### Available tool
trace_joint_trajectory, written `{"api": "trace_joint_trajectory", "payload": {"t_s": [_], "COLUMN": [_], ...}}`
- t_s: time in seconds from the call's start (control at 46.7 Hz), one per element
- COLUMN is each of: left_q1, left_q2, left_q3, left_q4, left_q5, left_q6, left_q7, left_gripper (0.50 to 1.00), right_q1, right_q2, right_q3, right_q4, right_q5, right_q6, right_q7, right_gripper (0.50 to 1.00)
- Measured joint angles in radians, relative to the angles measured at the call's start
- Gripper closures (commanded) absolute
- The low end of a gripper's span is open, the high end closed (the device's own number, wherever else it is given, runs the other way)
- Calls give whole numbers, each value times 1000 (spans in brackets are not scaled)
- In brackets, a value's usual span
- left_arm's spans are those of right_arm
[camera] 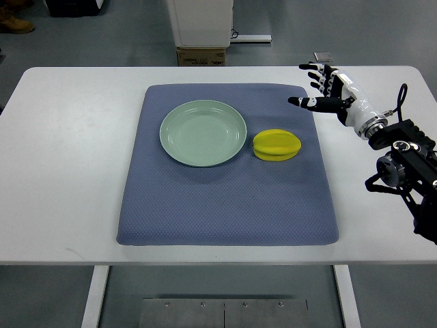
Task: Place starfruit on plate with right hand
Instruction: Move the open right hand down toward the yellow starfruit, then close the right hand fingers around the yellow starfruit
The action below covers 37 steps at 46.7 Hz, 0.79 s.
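A yellow starfruit (276,145) lies on the blue-grey mat (225,198), just right of a pale green plate (203,132) that holds nothing. My right hand (321,87) hovers above the table's right side, up and to the right of the starfruit, apart from it. Its fingers are spread and hold nothing. The right arm (403,160) enters from the picture's right edge. No left arm shows.
The mat lies in the middle of a white table (61,171). A cardboard box (201,56) and a white cabinet stand on the floor beyond the far edge. A shoe shows at the top left corner.
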Motion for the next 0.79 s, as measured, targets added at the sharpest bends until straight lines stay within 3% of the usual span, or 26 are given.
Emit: {"api": "trace_joint_trajectory", "payload": {"t_s": [0.278, 0.792], "left_q1": [0, 0], "left_q2": [0, 0], "left_q3": [0, 0], "left_q4": [0, 0], "left_q5": [0, 0], "left_q6": [0, 0], "left_q7": [0, 0], "left_gripper": [500, 500], "right_q1": [43, 109], "right_q2": [-60, -60], "right_q3": [-171, -352], "right_q4": [98, 94], "right_q5": [-89, -207], "right_q6": [12, 6], "right_q7": [6, 14], "right_gripper": [500, 502]}}
